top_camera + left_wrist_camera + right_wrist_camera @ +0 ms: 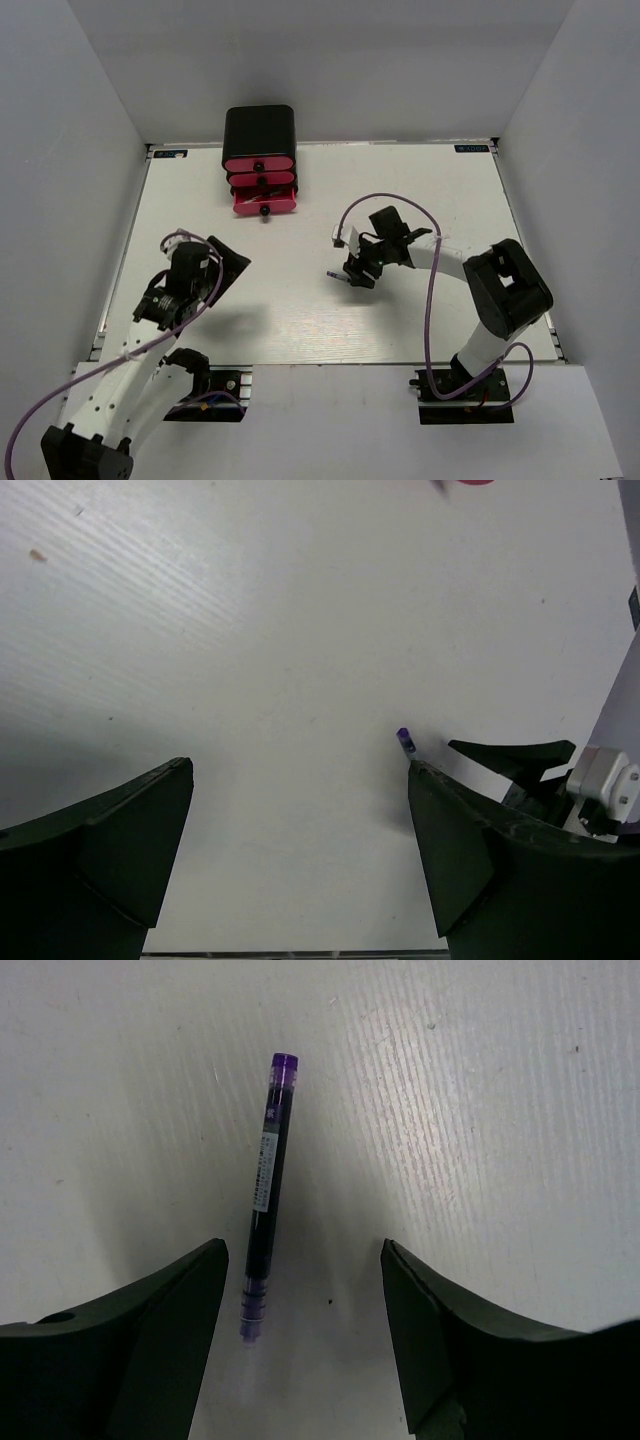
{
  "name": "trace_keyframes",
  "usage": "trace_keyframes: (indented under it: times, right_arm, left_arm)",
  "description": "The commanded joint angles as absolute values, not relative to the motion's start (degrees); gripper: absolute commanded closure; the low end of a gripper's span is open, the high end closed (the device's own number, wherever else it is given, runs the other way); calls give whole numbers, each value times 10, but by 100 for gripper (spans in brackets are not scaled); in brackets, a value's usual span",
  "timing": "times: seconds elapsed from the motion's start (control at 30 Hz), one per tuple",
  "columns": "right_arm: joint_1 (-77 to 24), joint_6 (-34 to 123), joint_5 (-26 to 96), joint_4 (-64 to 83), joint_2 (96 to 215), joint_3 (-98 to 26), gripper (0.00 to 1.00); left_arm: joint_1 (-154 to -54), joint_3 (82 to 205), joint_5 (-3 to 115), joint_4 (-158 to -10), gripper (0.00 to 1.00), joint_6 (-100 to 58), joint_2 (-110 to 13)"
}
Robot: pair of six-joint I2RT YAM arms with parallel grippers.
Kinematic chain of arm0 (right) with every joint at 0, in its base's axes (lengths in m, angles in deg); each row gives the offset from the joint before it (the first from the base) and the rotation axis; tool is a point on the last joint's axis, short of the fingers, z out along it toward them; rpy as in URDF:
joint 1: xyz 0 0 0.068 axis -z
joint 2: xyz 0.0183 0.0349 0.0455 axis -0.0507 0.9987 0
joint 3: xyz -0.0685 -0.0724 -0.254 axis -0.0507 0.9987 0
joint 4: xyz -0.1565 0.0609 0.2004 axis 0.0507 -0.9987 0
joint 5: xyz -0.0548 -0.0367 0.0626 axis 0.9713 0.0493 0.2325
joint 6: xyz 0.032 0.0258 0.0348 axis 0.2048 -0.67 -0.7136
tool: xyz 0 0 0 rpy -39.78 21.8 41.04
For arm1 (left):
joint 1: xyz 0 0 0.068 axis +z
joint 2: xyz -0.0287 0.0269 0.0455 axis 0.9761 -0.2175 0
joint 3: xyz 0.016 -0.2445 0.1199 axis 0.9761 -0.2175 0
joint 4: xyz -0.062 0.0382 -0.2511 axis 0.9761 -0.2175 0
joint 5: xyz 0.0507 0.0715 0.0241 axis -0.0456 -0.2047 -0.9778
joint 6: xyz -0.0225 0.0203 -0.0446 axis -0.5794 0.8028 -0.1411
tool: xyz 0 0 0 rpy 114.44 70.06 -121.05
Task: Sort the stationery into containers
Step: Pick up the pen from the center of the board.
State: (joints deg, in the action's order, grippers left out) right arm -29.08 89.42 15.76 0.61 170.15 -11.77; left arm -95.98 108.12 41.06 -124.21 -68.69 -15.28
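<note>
A thin dark pen with purple ends lies flat on the white table, apart from both fingers. My right gripper stands open over its near end, and the pen is closer to the left finger. From above, the right gripper hovers mid-table with the pen's tip poking out to its left. The containers, three pink drawers with black knobs in a glossy black box, stand at the back, and the lowest drawer is pulled out a little. My left gripper is open and empty over bare table.
In the left wrist view the pen's purple end shows just past my right-hand finger, with the other arm's dark finger beside it. White walls close in the table on three sides. A purple cable loops over the right arm.
</note>
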Motion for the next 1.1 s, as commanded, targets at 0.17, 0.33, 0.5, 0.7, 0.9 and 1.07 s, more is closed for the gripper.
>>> trace_keyframes:
  times: [0.17,0.33,0.5,0.7,0.9,1.07]
  right_arm:
    - [-336,898,236,-9,1717,-133,54]
    - [-353,921,243,-26,1718,-126,82]
    - [-357,947,237,-36,1716,-166,98]
    - [-358,986,215,-35,1753,-321,100]
    - [-368,1000,187,-3,1852,-509,100]
    - [-389,1007,183,65,1915,-592,100]
  left_arm:
    - [-962,1038,401,-1303,2,-715,-92]
    - [-962,1028,406,-1296,2,-715,-103]
    - [-962,1017,411,-1284,2,-715,-103]
    - [-962,1016,411,-1279,2,-715,-103]
    - [-962,1016,411,-1285,2,-710,-98]
    - [-962,1011,417,-1290,2,-710,-93]
